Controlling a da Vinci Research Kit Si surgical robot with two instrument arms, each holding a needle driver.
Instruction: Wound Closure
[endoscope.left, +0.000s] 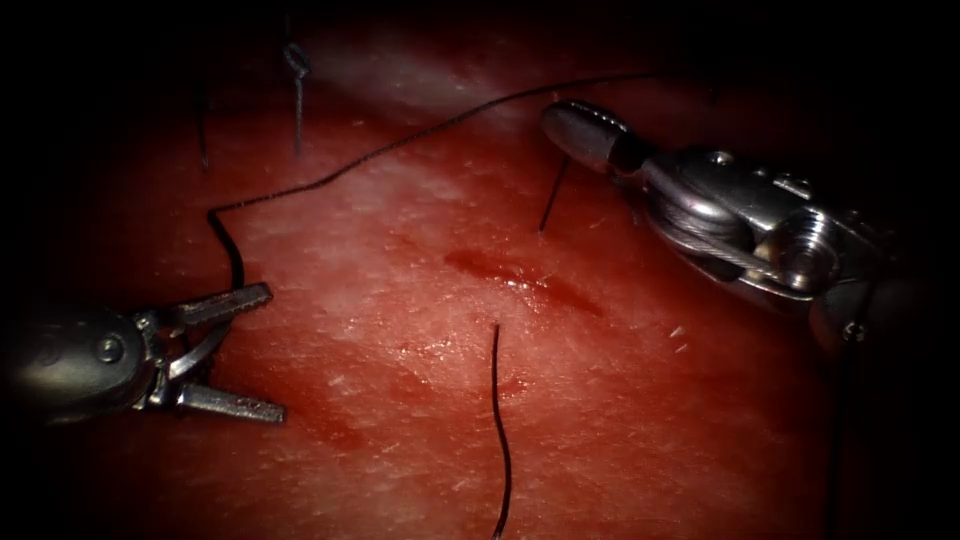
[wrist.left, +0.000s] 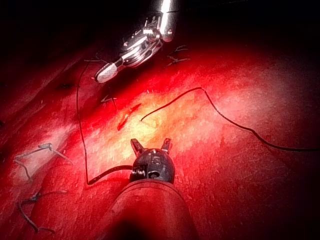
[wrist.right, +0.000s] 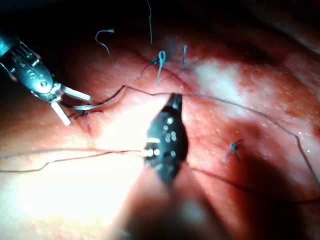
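The cut (endoscope.left: 520, 282) is a short dark slit in the middle of the tissue (endoscope.left: 640, 420). Well to its left, my left tool (endoscope.left: 277, 352) has its jaws spread wide. A curved silvery piece, apparently the needle (endoscope.left: 198, 348), sits between them near the hinge, out of the tissue. The same tool (wrist.right: 79, 110) and needle (wrist.right: 82, 106) appear in the right wrist view. The thread (endoscope.left: 400, 145) runs from there up and across to the far right. Above and right of the cut, my right tool (endoscope.left: 552, 118) is shut with nothing visibly held.
A short thread stub (endoscope.left: 553, 195) stands up from the tissue just under the right tool's jaws. A loose thread end (endoscope.left: 498, 420) leaves the tissue below the cut and runs toward the near edge. A finished knot (endoscope.left: 295, 58) with tails sits far left.
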